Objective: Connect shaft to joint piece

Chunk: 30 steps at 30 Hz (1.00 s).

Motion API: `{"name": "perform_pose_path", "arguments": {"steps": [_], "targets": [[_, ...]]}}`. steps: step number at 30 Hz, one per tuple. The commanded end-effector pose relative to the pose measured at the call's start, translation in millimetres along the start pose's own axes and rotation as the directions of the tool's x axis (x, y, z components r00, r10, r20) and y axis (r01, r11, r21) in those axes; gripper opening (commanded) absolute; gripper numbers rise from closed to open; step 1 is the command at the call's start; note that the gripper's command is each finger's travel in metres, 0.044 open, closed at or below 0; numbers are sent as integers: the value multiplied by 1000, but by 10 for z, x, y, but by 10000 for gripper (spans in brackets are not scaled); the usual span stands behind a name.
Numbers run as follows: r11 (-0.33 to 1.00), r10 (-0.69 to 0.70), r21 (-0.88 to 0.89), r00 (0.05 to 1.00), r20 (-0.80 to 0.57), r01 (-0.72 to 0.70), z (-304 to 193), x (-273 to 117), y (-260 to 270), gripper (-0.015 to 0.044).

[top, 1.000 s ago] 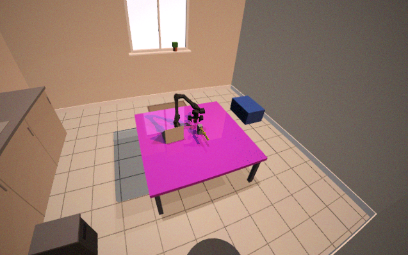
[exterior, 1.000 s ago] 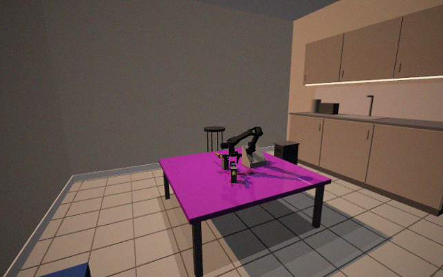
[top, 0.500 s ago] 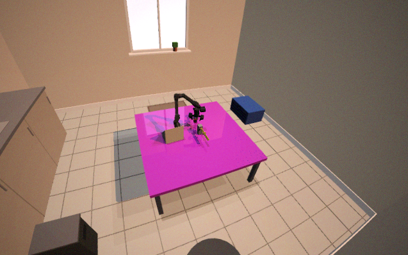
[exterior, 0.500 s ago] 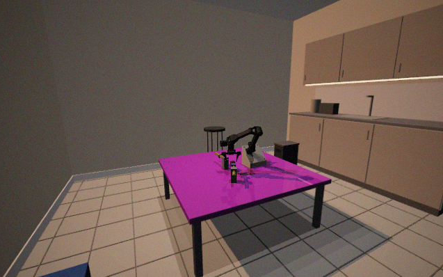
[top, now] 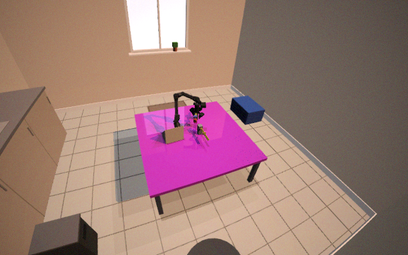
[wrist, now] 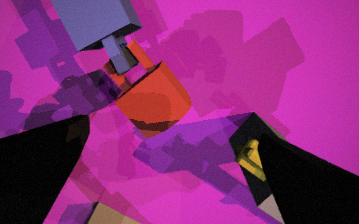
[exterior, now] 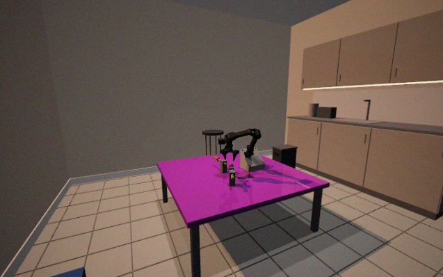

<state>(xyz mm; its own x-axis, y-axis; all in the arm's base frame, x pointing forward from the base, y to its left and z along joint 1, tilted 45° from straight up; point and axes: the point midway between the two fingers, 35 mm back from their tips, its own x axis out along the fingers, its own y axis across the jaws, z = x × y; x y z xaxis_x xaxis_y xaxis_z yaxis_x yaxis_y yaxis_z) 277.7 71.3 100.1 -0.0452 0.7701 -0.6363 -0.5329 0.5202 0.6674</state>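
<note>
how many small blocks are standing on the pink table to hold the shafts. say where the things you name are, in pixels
2. One grey-and-black block (exterior: 232,181) stands nearer the exterior camera; the other grey block (top: 200,129) (exterior: 223,166), with the yellow shaft (top: 204,134) (exterior: 217,159), stands farther back. None others show; one might be hidden.
</note>
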Motion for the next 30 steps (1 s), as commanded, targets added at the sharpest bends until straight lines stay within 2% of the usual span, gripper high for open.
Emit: {"name": "perform_pose_path", "arguments": {"steps": [1, 13, 18, 23, 30], "targets": [[994, -24, 108, 1000, -13, 25, 15, -151, 28, 440], [870, -59, 485, 995, -80, 91, -17, -604, 172, 440], [858, -61, 504, 995, -83, 95, -34, -617, 165, 440], [858, -60, 505, 995, -84, 94, -371, -336, -187, 440], [818, -58, 567, 995, -83, 95, -389, -315, -201, 440]]}}
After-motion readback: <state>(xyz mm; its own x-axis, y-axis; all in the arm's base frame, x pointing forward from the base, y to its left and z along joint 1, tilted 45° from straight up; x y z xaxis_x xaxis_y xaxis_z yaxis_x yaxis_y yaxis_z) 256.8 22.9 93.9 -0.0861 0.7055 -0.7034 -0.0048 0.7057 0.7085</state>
